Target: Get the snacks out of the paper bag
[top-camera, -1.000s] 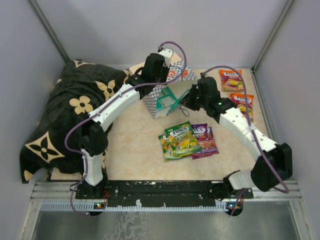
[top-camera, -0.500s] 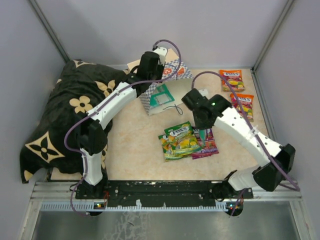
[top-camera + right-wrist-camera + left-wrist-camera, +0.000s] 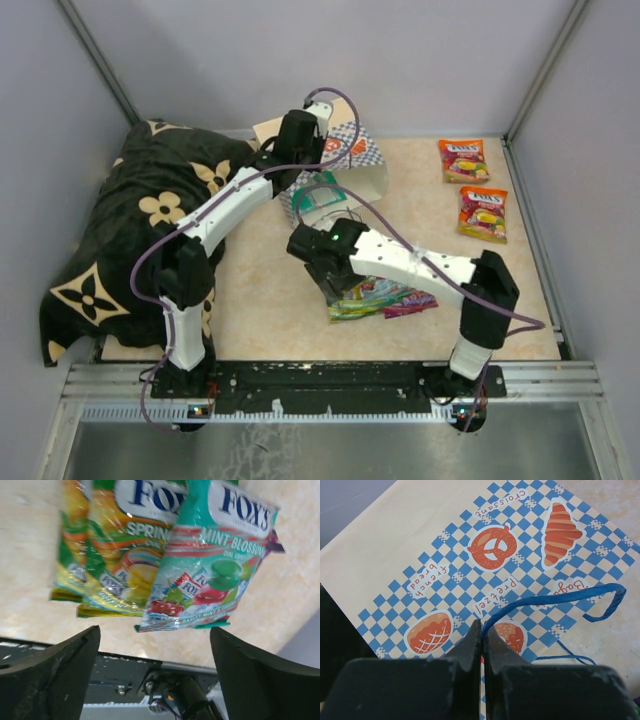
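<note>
- left hand (image 3: 481,631): fingers pressed together on the blue cord handle (image 3: 555,596) at the rim of the paper bag (image 3: 470,555). the pinch presumably keeps the bag raised and tipped, so its mouth faces the near side for reaching in.
- paper bag: far centre of the counter (image 3: 260,300), just right of the black cushion (image 3: 130,230), with its checkered band uppermost in the top view.
- bag mouth: a teal patch (image 3: 318,200) shows there. it may be another packet inside, though the view is too small to be sure.
- right hand (image 3: 154,630): fingers spread wide, gripping nothing, low over the pile at near centre.
- pile: a teal packet (image 3: 215,565) overlaps the green-and-orange packets (image 3: 125,555), all flat on the counter. the spot seems chosen as a drop zone well apart from the bag.
- far right: an orange packet (image 3: 462,160) and a second orange packet (image 3: 483,213) lie flat, apart from the pile.
- judged progress: partly emptied, so the open hand likely returns to the bag next.
</note>
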Controlling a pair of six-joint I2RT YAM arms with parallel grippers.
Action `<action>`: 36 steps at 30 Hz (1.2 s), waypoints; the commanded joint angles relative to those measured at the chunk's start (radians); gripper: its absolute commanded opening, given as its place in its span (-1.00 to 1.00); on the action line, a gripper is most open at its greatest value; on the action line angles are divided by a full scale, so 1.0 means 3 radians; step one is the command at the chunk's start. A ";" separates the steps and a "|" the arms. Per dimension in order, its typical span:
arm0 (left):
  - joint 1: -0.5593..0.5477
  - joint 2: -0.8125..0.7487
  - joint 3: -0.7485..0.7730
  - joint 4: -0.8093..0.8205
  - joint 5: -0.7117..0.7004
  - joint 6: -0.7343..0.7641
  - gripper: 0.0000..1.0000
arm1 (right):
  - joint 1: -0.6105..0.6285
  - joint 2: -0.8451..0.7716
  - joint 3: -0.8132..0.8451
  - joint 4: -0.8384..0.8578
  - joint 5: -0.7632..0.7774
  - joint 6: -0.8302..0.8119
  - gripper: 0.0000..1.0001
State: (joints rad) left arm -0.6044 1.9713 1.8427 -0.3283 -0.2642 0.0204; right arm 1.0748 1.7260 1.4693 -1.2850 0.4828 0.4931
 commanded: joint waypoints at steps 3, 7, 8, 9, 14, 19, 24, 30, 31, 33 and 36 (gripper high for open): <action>0.0097 -0.0093 0.0100 -0.0015 0.0175 -0.0040 -1.00 | -0.0328 -0.1070 0.0340 0.1255 -0.1121 -0.0427 0.99; 0.0097 -0.0128 0.0128 -0.0023 0.0287 -0.0099 -1.00 | -0.1063 -0.1916 -0.1008 0.3344 -0.1941 0.0708 0.98; 0.0097 -0.0137 0.0129 -0.0021 0.0329 -0.0113 -1.00 | -0.1200 -0.2029 -0.1408 0.3905 -0.1975 0.1153 0.95; 0.0097 -0.0146 0.0135 -0.0027 0.0376 -0.0132 -1.00 | -0.1298 -0.2082 -0.1744 0.4333 -0.1948 0.1589 0.84; 0.0097 -0.0198 0.0170 -0.0102 0.0497 -0.0231 -1.00 | -0.1534 -0.1708 -0.2598 0.5781 -0.1481 0.2644 0.48; 0.0087 -0.0239 0.0170 -0.0184 0.0554 -0.0267 -1.00 | -0.1727 -0.0933 -0.2381 0.6555 -0.1457 0.2550 0.35; 0.0077 -0.0311 0.0085 -0.0210 0.0547 -0.0268 -1.00 | -0.1915 -0.0083 -0.1956 0.6971 -0.1620 0.2406 0.20; 0.0061 -0.0330 0.0062 -0.0240 0.0511 -0.0248 -1.00 | -0.2063 0.0633 -0.1462 0.7043 -0.1821 0.2129 0.01; 0.0058 -0.0325 0.0063 -0.0237 0.0522 -0.0252 -1.00 | -0.2064 0.0732 -0.1286 0.6872 -0.1880 0.2018 0.01; 0.0056 -0.0305 0.0072 -0.0228 0.0541 -0.0253 -1.00 | -0.2056 0.0946 -0.1014 0.6595 -0.1997 0.1907 -0.03; 0.0056 -0.0266 0.0083 -0.0225 0.0551 -0.0262 -1.00 | -0.2023 0.1128 -0.0917 0.6546 -0.2029 0.2002 -0.04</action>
State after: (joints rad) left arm -0.5827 1.9110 1.8549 -0.3988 -0.1108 -0.0521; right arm 0.4549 2.0220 1.1168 0.6857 -0.0834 1.1324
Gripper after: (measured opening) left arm 0.012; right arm 0.479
